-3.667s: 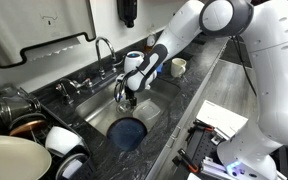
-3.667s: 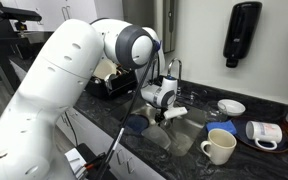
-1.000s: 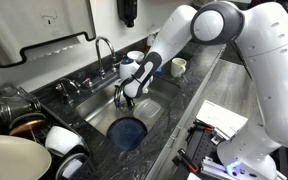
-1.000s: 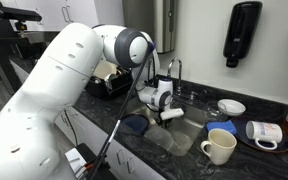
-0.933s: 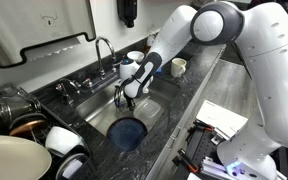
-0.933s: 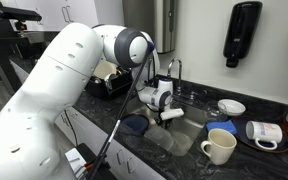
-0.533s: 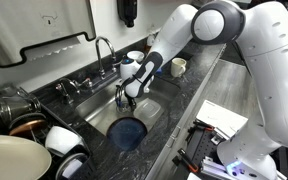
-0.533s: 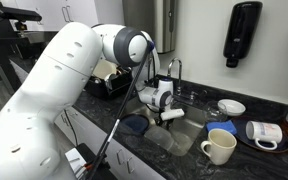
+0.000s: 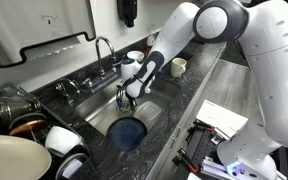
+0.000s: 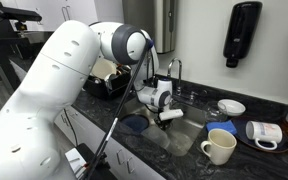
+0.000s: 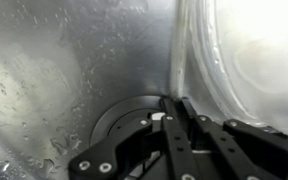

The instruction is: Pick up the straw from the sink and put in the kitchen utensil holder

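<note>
Over the last second the gripper [image 9: 124, 102] has closed, sunk a touch deeper into the sink [image 11: 44, 70] and edged toward the faucet [image 9: 104, 48]. On the wrist view the fingers are drawn almost together, tips meeting at the lower end of a thin clear strip. That's the straw [image 11: 176, 62], running up the steel toward the far wall, just beside a pale translucent vessel [image 11: 254, 60] on the right, with the round drain [image 11: 119, 115] right below. It looks like a pinch, taken near one end. That's the danger: slick plastic, a wet basin, a hold far from the middle, so the straw could swivel or slide out on the lift. Its free end could also catch the faucet or that vessel. I can't pick out the utensil holder with any certainty. The basin steel is beaded with droplets, and a dark blue bowl [image 9: 127, 132] sits near the gripper. Around it there's black speckled bench [image 9: 189, 100], a cream mug [image 10: 219, 146], stacked dishes [image 9: 19, 155] and a wall dispenser [image 10: 242, 35]. It's a crowded kitchen corner.
</note>
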### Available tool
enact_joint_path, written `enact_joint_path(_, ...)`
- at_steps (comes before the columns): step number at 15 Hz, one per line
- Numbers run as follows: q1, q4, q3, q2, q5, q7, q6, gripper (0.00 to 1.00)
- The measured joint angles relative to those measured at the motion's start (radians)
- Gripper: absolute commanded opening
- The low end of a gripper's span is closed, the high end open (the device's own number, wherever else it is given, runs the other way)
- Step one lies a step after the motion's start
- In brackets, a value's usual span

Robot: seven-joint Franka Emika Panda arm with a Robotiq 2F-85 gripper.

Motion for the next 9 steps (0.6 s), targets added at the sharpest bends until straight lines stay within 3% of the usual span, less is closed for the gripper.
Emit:
enact_joint_path(5, 0.000, -0.015, -0.012, -0.008, -0.009, 0.025, 0.018, 0.03)
enact_joint_path(9, -0.007, -0.099, -0.037, -0.064, -0.021, 0.037, 0.104, 0.03)
